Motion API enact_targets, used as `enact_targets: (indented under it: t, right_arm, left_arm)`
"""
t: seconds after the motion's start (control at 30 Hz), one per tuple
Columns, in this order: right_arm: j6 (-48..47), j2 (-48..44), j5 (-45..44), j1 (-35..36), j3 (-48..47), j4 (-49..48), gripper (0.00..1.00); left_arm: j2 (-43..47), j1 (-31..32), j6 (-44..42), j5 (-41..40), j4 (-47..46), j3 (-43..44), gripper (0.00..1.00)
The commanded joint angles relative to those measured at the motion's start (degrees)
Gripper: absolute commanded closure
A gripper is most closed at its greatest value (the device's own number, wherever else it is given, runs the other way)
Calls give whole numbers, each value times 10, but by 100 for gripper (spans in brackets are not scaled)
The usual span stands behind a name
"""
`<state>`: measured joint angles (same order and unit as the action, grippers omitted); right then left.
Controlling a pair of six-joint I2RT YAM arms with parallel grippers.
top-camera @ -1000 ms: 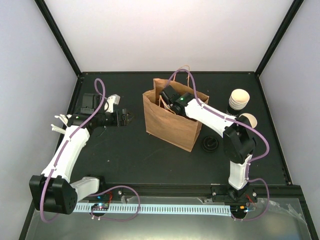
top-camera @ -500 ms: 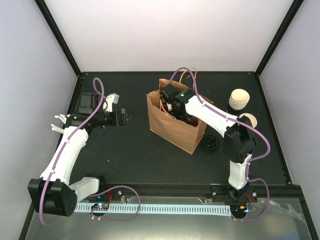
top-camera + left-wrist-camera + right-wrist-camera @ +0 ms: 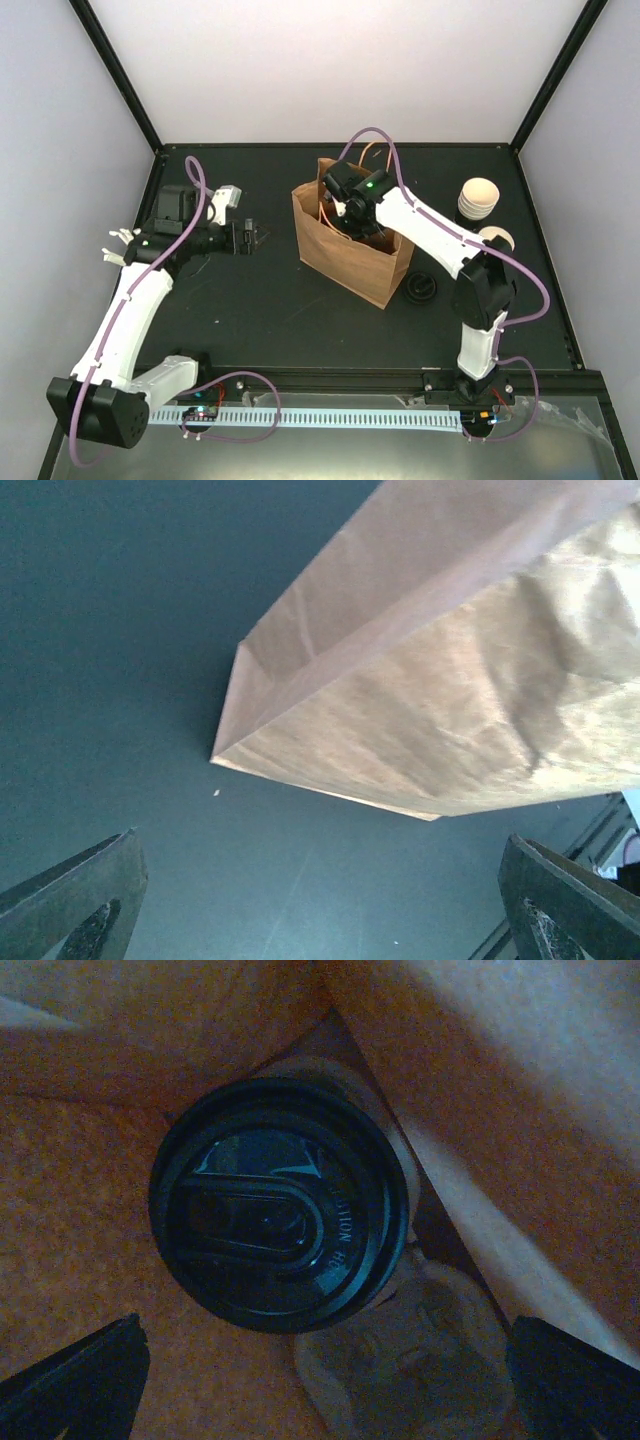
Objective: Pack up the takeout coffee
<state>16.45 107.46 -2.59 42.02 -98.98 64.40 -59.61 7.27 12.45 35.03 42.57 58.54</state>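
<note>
A single cup with a cream-white inside, stands on the table at the right, partly hidden behind my right arm. The brown paper bag (image 3: 345, 262) stands upright mid-table and also shows in the left wrist view (image 3: 450, 710). My right gripper (image 3: 345, 207) is down in the bag's mouth, open and empty (image 3: 320, 1400). Below it, on the bag's floor, stands the takeout coffee, a cup with a black lid (image 3: 278, 1218). My left gripper (image 3: 250, 236) is open and empty (image 3: 320, 910), left of the bag and apart from it.
A nested stack of cups (image 3: 478, 197) stands at the back right. A black round thing (image 3: 420, 287) lies right of the bag's front corner. A pale moulded piece (image 3: 420, 1360) lies beside the lidded cup in the bag. Pale sticks stand at the far left.
The bag has shifted a little to the right and stands straighter. My right wrist has moved slightly toward the back within the bag's mouth. My left gripper has hardly moved.
</note>
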Motion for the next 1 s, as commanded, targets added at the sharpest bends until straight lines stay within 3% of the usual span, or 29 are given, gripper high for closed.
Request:
enact_targets:
  t: [0.0,0.3,0.5,0.67,0.97]
  right_arm:
    - [-4,-35,14,3,-23,15,0]
    - [-6,-53,27,15,-35,19,0]
    - [-4,-73,26,16,-29,14,0]
    - [-6,-83,33,17,-20,9,0]
    - [-1,-93,35,17,-16,3,0]
  left_arm:
    - [12,41,13,-14,-19,35,1]
    - [-19,118,41,-118,-44,112,2]
    - [-80,134,19,-134,-30,209,15]
    - [-169,165,-34,-138,34,309,24]
    - [-276,222,-90,-223,115,413,31]
